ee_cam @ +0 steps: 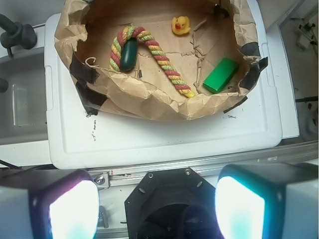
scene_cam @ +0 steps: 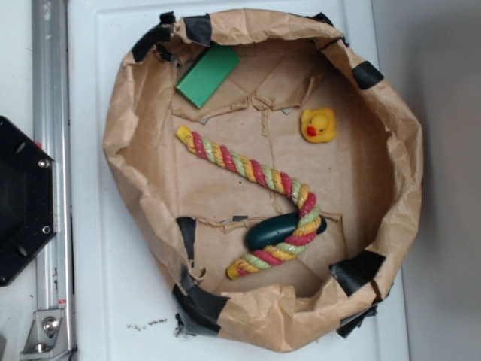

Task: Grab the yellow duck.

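The yellow duck [scene_cam: 319, 125] is a small glossy toy with an orange-red beak, sitting on the brown paper floor at the upper right of the paper-lined bin [scene_cam: 128, 143]. The wrist view shows the duck [ee_cam: 180, 25] at the far side of the bin. My gripper [ee_cam: 156, 206] hangs well back from the bin, above the robot's black base, and is open: its two glowing pads [ee_cam: 75, 211] stand wide apart with nothing between them. The gripper is out of the exterior view.
A long yellow-red-green twisted rope [scene_cam: 255, 174] runs across the bin and curls around a dark green oval object [scene_cam: 272, 228]. A green block [scene_cam: 207, 74] leans at the upper left. The black robot base [scene_cam: 21, 199] and a metal rail [scene_cam: 51, 150] stand left of the white platform.
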You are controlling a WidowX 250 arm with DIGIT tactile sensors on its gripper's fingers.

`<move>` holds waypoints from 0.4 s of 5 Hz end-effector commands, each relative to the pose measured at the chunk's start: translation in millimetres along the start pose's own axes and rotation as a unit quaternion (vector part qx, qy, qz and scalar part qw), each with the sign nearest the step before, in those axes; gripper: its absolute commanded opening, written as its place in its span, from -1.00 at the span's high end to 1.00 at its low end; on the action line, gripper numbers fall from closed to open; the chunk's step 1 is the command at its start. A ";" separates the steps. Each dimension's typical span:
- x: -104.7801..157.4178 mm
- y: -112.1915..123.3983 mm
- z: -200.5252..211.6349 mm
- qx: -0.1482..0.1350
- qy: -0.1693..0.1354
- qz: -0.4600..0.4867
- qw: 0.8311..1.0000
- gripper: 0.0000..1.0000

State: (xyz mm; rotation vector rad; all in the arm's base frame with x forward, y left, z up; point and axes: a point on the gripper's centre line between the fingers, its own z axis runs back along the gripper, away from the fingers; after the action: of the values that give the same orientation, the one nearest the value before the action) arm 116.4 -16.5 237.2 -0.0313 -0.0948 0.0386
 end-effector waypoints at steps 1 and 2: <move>0.0 0.0 0.0 0.000 0.000 0.000 1.000 -1.00; 42.3 11.2 -10.2 0.059 -0.073 -0.007 0.996 -1.00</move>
State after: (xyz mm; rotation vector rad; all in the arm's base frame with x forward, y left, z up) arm 159.8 -1.4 225.2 0.0900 -0.2193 0.0440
